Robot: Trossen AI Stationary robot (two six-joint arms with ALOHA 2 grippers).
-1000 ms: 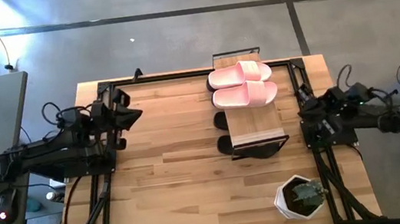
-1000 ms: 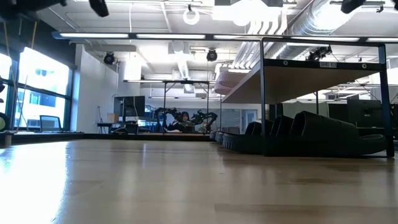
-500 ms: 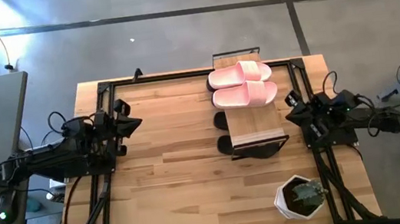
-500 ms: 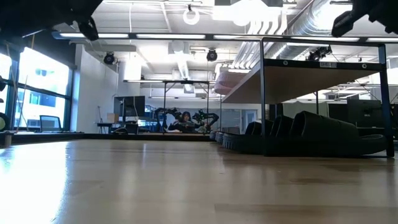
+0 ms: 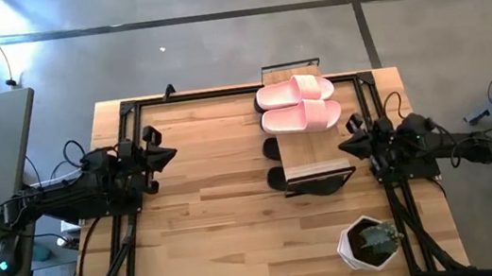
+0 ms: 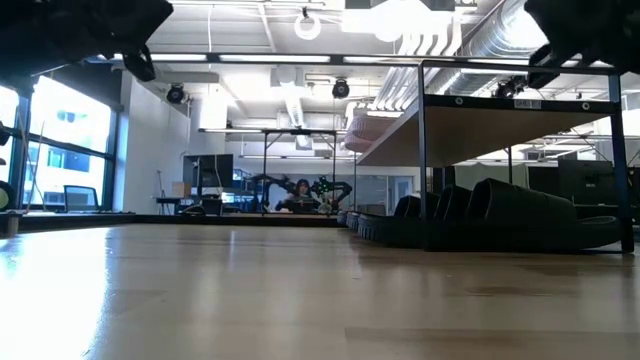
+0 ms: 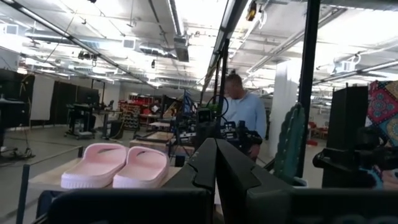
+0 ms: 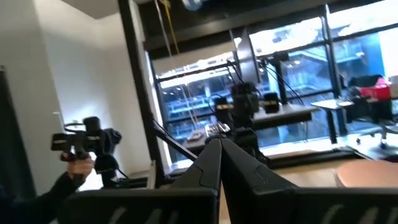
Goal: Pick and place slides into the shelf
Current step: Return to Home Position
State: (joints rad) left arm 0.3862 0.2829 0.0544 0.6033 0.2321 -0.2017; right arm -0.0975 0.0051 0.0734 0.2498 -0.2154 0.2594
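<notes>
Two pink slides (image 5: 297, 105) lie atop the shelf (image 5: 313, 158), black slides (image 6: 500, 214) seemingly beneath it; left gripper (image 5: 170, 154) well apart, right gripper (image 5: 344, 144) just beside it, both pinched closed.

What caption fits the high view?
Pink slides on the shelf, black slides beneath; left gripper and right gripper shut, on either side.

Strip lights (image 6: 250, 57) blaze along the ceiling, and from table height the ones overhead burn out to plain white. The tabletop (image 6: 250, 290) catches a soft sheen from them, paler toward its far edge. Under the shelf (image 6: 480, 135) it is dim, and the black slides (image 6: 520, 215) merge into one dark mass. From above the light is even, with thin shadows beside the pink slides (image 5: 297, 105) and a glare spot on the floor (image 5: 12, 59) far left. Bright windows (image 8: 298, 81) turn the right gripper (image 8: 219, 144) into a silhouette.
</notes>
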